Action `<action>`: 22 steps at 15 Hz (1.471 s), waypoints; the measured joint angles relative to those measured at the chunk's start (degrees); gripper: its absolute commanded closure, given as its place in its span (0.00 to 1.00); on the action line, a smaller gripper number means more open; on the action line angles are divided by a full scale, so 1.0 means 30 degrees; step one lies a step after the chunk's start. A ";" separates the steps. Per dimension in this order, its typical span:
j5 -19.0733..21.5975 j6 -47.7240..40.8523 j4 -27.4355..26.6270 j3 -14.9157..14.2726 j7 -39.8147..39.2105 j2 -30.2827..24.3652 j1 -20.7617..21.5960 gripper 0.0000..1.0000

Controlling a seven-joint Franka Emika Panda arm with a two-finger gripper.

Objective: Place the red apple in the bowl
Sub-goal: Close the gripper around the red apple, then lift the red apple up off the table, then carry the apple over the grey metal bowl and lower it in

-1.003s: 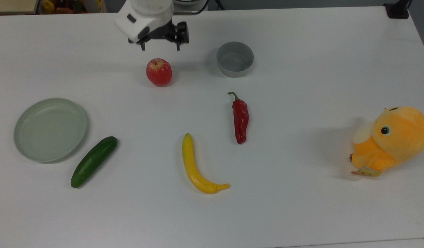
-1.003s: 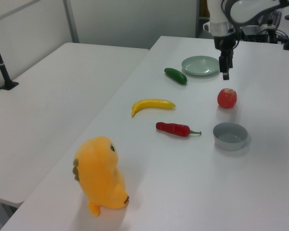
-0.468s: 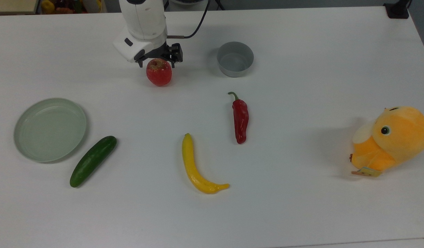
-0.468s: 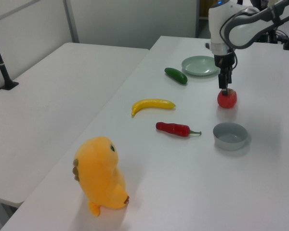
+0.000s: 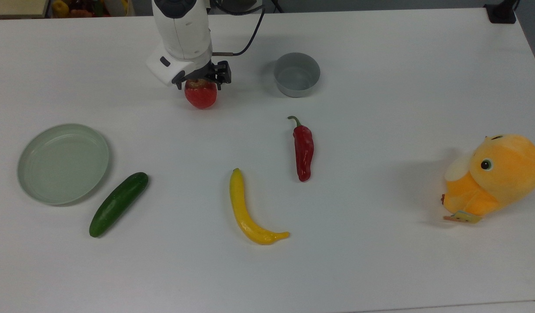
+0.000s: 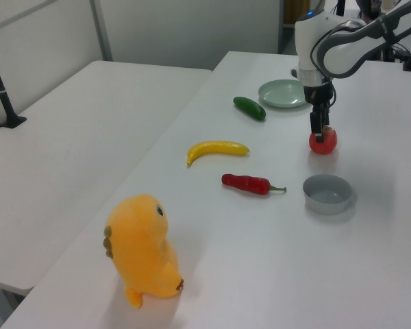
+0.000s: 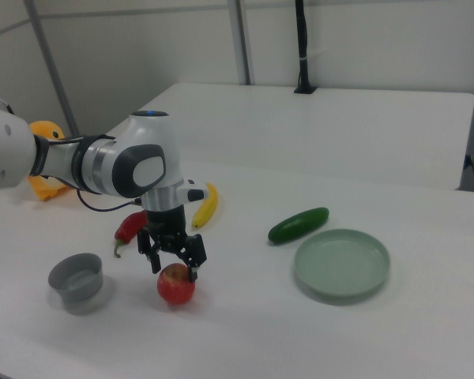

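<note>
No brand, label or writing can be read on anything here.

The pincer [image 7: 174, 267] stands straight down over the red apple [image 7: 176, 285], its two fingers spread wide and reaching down past the apple's top on either side, so the fruit sits between them. Whether the fingers [image 5: 220, 81] actually touch the apple cannot be told; they are not closed on it, and the apple rests on the table [image 5: 380, 243]. In the left view the pincer [image 6: 321, 130] covers the apple's [image 6: 323, 142] upper part.

The bowl [image 5: 296, 74] stands near the pincer [image 5: 201, 83], on the top view's right of it, apart from the apple [image 5: 201, 95]. In the right view the bowl [image 7: 77, 279] is on the right view's left of the pincer.

Farther from the pincer, toward the top view's lower edge, lie a red chili pepper [image 5: 302, 150] and a yellow banana [image 5: 247, 213]. On the top view's lower left of the pincer are a green cucumber [image 5: 118, 204] and, just beside it, a pale green plate [image 5: 63, 163]. Well apart, at the top view's far right, sits an orange plush toy [image 5: 493, 176].

The table is plain white. A second white table [image 6: 75, 130] stands alongside, with pale grey walls behind it.
</note>
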 measured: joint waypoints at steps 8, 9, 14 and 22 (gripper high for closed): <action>-0.0698 0.0099 -0.0021 -0.0002 0.0002 0.0410 -0.0079 0.77; -0.0698 0.0099 -0.0021 -0.0002 0.0002 0.0407 -0.0106 0.77; -0.0701 -0.0159 0.0091 -0.0002 0.0002 -0.0280 -0.0216 0.77; -0.0699 -0.5240 0.1154 0.1160 0.0000 -0.3819 -0.0018 0.77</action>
